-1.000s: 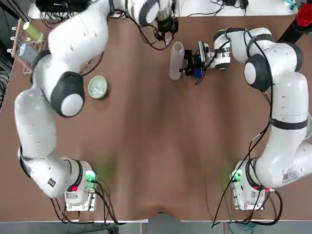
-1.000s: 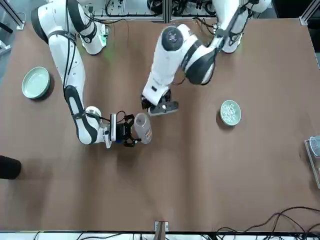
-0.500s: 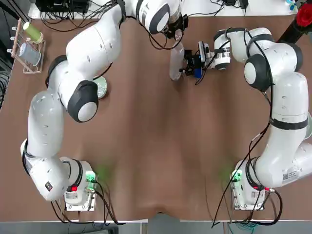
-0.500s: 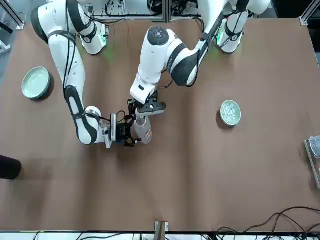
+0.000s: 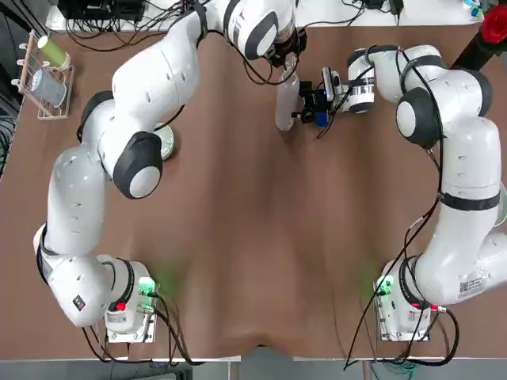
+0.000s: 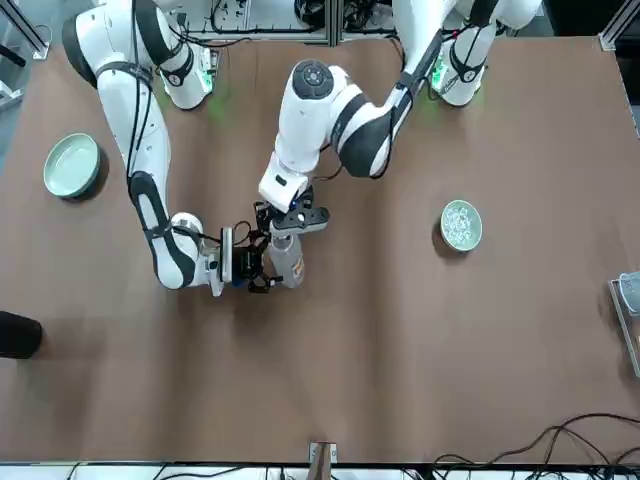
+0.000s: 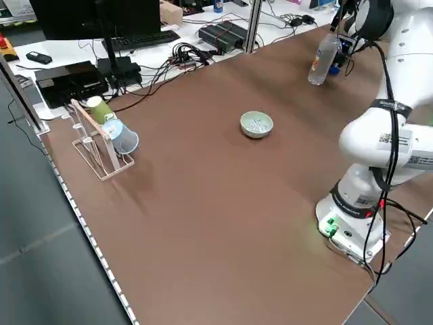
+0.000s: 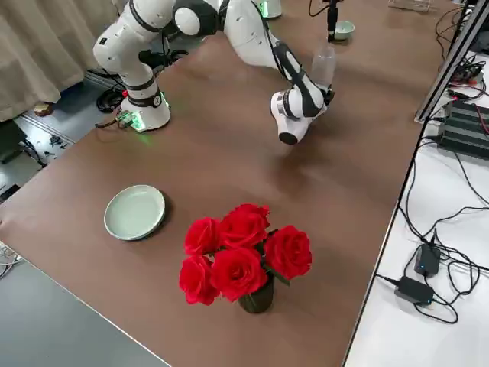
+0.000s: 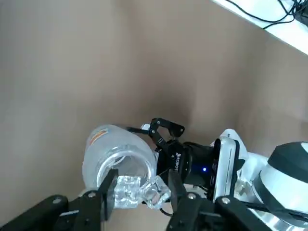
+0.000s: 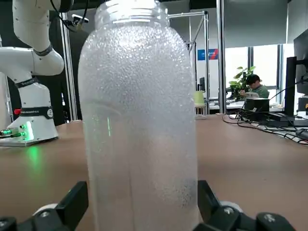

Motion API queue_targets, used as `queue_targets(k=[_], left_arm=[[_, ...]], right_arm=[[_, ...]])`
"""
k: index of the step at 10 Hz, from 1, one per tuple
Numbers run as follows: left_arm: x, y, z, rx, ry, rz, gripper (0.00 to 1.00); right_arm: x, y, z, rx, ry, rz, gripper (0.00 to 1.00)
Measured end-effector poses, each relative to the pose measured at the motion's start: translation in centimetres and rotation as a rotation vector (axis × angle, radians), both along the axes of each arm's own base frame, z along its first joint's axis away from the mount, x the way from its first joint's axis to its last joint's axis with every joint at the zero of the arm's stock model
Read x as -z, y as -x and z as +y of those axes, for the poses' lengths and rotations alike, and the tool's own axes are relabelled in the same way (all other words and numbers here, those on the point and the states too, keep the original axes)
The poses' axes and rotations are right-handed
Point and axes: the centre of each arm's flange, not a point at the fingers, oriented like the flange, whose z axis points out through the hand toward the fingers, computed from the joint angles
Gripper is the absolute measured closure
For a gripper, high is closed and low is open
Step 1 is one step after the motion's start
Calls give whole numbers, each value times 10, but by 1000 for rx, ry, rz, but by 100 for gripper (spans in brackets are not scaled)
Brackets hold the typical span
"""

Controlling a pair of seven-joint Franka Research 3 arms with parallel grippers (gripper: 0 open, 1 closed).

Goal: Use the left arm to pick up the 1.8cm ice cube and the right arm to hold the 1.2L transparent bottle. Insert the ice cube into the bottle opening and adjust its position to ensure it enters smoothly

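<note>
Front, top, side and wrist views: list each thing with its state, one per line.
Left gripper: shut on ice, above the bottle's mouth
Ice pieces: clear, two, between the fingers
Right gripper: clamped around the bottle
Bottle: upright, uncapped, droplet-covered
Small bowl: upright, holding ice
Roses: standing in a dark pot
Blue cup: tilted, on the rack

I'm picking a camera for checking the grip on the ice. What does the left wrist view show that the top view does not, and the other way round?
Only left wrist view: two ice cubes between the left gripper's fingers, beside the bottle's opening.
Only top view: green bowl, rack.
Both: bottle, right gripper.
</note>
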Motion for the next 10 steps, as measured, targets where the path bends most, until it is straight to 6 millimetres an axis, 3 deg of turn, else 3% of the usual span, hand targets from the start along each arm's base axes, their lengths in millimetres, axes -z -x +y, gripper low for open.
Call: queue_targets(k=[10], left_arm=[[6, 5, 1, 8, -53, 28, 52]], right_arm=[[0, 0, 0, -1, -2, 0, 0]])
